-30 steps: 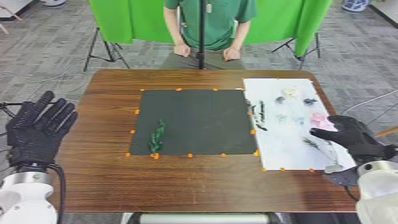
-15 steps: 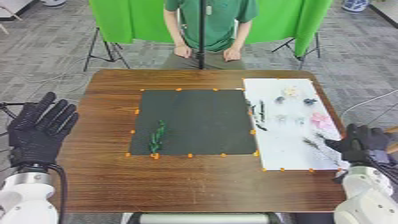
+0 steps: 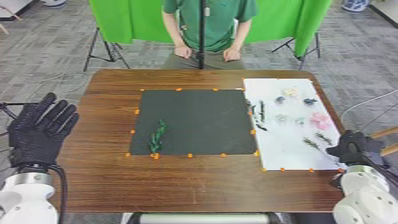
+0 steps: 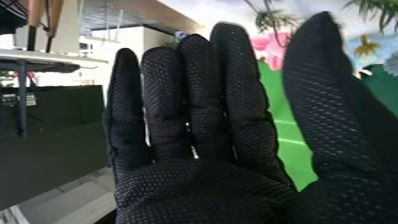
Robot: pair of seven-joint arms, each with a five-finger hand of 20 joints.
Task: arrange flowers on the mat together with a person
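My left hand [image 3: 37, 127] is open, palm up, beside the table's left edge. At the right edge of the white sheet [image 3: 293, 159] is my right hand [image 3: 357, 148]; in the right wrist view the right hand [image 4: 204, 185] has straight fingers and holds nothing. A green leafy stem [image 3: 157, 136] lies on the lower left of the dark mat [image 3: 197, 117]. The white sheet holds dark stems [image 3: 259, 114], a pink flower [image 3: 321, 120], a cream flower [image 3: 290, 92], blue-grey flowers [image 3: 309, 101], pale flowers [image 3: 282, 118] and thin sprigs [image 3: 311, 143].
The brown table [image 3: 204, 187] has orange markers around the mat and sheet. Across it, a person in a green shirt [image 3: 184, 30] keeps both hands off the flowers. A black pole [image 3: 202, 40] stands before the person, a green backdrop [image 3: 131, 22] behind.
The right hand has drawn back from over the sheet's right part toward the table's right edge, uncovering the sprigs. The left hand and the stem on the mat have stayed in place.
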